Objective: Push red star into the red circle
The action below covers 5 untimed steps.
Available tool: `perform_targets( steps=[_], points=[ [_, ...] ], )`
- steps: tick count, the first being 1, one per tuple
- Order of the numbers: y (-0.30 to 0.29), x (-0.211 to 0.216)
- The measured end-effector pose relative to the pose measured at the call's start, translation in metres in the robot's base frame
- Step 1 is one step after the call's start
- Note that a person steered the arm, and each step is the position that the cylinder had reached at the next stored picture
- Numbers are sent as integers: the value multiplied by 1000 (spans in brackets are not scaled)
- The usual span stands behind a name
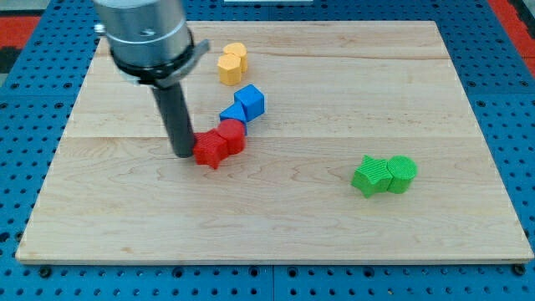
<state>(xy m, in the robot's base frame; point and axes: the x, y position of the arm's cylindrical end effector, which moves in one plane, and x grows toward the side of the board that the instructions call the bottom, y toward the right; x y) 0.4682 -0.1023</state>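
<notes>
The red star (pixel 210 150) lies near the board's middle left, touching the red circle (pixel 231 136) at its upper right. My tip (pixel 183 154) stands on the board right against the star's left side. The rod rises from there to the view's top left and hides part of the board behind it.
A blue cube (pixel 250 101) and a blue triangle (pixel 231 113) sit just above the red circle. A yellow heart-shaped block (pixel 233 63) lies near the view's top. A green star (pixel 369 176) and a green cylinder (pixel 401 174) touch each other at the right. The wooden board (pixel 334 242) ends in blue pegboard.
</notes>
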Motion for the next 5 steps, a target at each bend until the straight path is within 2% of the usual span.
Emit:
perform_targets(
  steps=[1, 2, 3, 4, 5],
  points=[
    [-5, 0],
    [-20, -77],
    [-77, -125],
    [1, -170],
    [74, -194]
  ],
)
